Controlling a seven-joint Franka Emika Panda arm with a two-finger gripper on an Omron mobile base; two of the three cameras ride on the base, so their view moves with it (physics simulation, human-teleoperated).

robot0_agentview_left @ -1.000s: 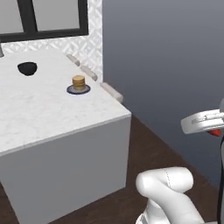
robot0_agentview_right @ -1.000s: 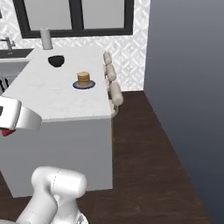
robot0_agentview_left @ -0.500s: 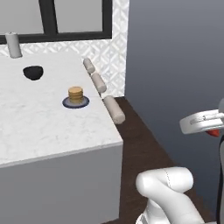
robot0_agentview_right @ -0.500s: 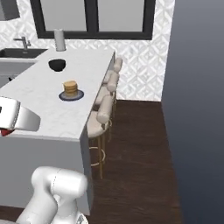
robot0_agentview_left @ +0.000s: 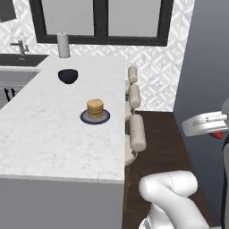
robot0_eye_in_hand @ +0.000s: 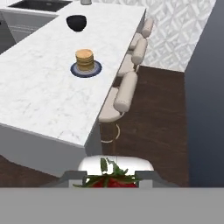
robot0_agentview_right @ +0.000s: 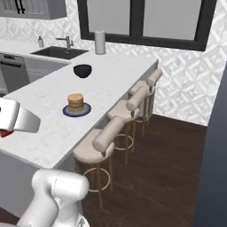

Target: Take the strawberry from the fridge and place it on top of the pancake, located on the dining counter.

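At the bottom centre of the hand view the gripper [robot0_eye_in_hand: 114,178] pinches the strawberry [robot0_eye_in_hand: 114,181], its green leaves up, while the pancake [robot0_eye_in_hand: 85,60] on its plate [robot0_eye_in_hand: 86,69] sits upper left on the marble tabletop [robot0_eye_in_hand: 48,96], with a dark bowl [robot0_eye_in_hand: 76,22] beyond and stools [robot0_eye_in_hand: 124,97] alongside.

Flat, even rendered light, soft shadows under the bar stools [robot0_agentview_right: 106,142], slightly coarse and blurry throughout.
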